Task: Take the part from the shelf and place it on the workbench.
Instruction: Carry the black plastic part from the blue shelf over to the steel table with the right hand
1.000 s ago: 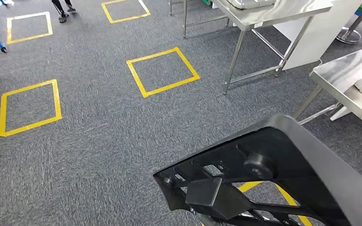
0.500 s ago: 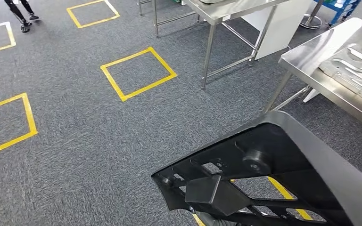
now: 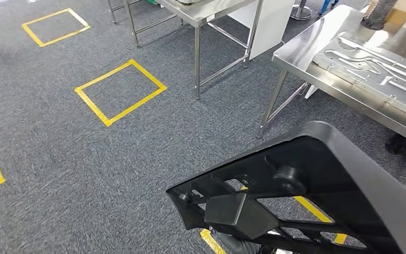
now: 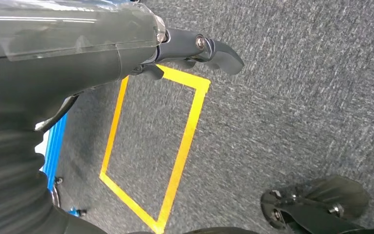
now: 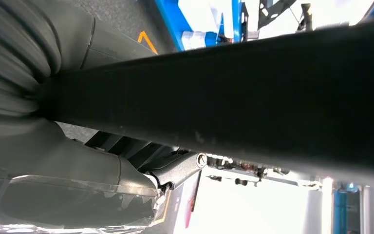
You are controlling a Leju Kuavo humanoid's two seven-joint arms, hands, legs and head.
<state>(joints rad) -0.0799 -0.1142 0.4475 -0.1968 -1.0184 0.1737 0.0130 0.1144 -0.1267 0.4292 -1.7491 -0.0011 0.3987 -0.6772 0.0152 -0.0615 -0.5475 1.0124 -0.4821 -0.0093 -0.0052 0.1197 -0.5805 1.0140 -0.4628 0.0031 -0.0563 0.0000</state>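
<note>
**Black moulded part, carried above grey carpet**

Black plastic part [image 3: 317, 196], large, ribbed and pierced with openings on its underside, with a smooth curved outer edge. Location: held up in the air at 5 o'clock in the head view, above the grey carpet [image 3: 84, 174] and not resting on any surface. Long axis: runs from 8 o'clock to 4 o'clock, the rounded near end pointing toward 8 o'clock, the wider body passing out of the picture at 4 o'clock. The ribbed face is turned up toward the camera; a square block and a round boss stand out from it.

Right hand [image 5: 141, 161]: grey, lying close against the part's dark edge in the right wrist view, which crosses the whole picture as a broad black band. Its fingers are pressed to the part and appear clamped on it, though the part hides most of them.

Left hand [image 4: 195, 48]: dark fingers curled in together over the carpet, nothing between them. One of the robot's feet shows near the picture's edge, well apart from this hand.

Stainless steel workbench [image 3: 306, 53]: at 2 o'clock, on thin legs, bearing a flat silver plate with cut-out shapes [image 3: 370, 63]. A second steel table [image 3: 206, 13] stands at 12 o'clock.

Yellow tape squares [image 3: 120, 91] on the carpet at 10 to 11 o'clock.
</note>
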